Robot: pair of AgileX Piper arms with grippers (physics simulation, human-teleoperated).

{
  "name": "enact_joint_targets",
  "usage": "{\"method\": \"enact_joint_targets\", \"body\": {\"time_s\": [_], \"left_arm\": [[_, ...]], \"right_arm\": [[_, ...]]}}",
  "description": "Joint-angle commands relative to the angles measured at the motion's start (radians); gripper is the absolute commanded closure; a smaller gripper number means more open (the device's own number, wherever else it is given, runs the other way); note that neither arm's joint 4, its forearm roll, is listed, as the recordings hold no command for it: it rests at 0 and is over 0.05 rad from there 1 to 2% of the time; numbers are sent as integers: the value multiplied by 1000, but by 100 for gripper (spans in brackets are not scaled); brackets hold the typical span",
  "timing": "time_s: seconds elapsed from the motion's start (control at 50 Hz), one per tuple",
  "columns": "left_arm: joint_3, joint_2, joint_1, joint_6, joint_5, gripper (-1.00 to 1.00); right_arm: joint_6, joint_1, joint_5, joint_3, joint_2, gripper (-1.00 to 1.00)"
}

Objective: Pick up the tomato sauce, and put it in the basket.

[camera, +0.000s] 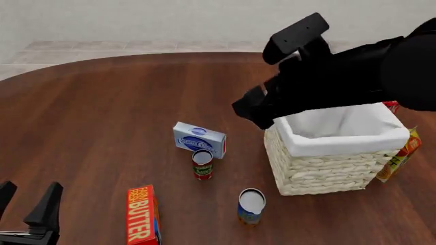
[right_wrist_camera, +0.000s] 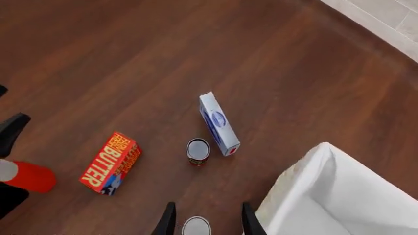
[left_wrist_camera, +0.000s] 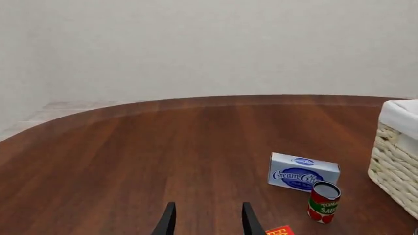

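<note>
Tomato sauce (camera: 202, 164) upright on desk (camera: 102, 112), just in front of cream cheese box (camera: 199, 139), left of basket (camera: 334, 153), untouched. Right end effector (right_wrist_camera: 203, 220) empty, fingers spread, high over the desk beside the basket. Left end effector (camera: 27, 206) spread, empty, near desk's front-left. Butter box (camera: 142, 214) lies nearby.

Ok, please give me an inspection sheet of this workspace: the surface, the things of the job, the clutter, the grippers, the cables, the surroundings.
Surface: brown wooden table, rounded far edge.
Job's things: tomato sauce upright on the table, just in front of the cream cheese box; basket to its right, white lining, nothing seen inside.
Clutter: butter box lying flat; blue-and-orange can upright; red and orange packages behind the basket.
Grippers: left gripper open, holding nothing; right gripper open, above the blue-and-orange can.
Cables: nothing seen.
Surroundings: pale wall, light tiled floor.
</note>
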Motion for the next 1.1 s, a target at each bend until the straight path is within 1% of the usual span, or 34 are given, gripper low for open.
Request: {"method": "enact_joint_targets", "body": {"time_s": [0.02, 0.06, 0.1, 0.2, 0.3, 0.32, 0.34, 0.36, 0.38, 0.48, 0.52, 0.6, 0.8, 0.98, 1.1], "left_arm": [[-1, -2, 0, 0, 3, -100], [-1, -4, 0, 0, 5, -100], [1, -4, 0, 0, 3, -100], [-4, -5, 0, 0, 9, -100], [-1, -7, 0, 0, 8, -100], [-5, -10, 0, 0, 15, -100], [-6, -10, 0, 0, 16, -100], [-5, -10, 0, 1, 15, -100], [-2, -9, 0, 0, 12, -100], [1, -4, 0, 0, 4, -100], [1, -7, 0, 0, 7, -100], [1, -7, 0, 0, 6, -100], [1, -1, 1, 0, 0, -100], [-1, -6, 1, 0, 7, -100], [-1, -6, 1, 0, 7, -100]], "right_arm": [[27, 33, 63, -107, 142, -100], [30, 42, 61, -120, 161, -100], [53, 51, 62, -131, 180, -100], [47, 53, 56, -130, 218, -100], [56, 61, 18, -119, 262, -100], [50, 60, 13, -117, 268, -100], [24, 49, 2, -117, 276, -100], [23, 41, -3, -118, 282, -100], [53, 41, -17, -116, 300, -100], [48, 21, -38, -120, 333, -100], [64, 12, -50, -122, 348, -100], [58, -4, -71, -112, 370, -100], [86, 5, -128, -75, 417, -100], [82, -8, -153, -46, 435, -100], [90, -7, -168, -20, 447, -100]]}}
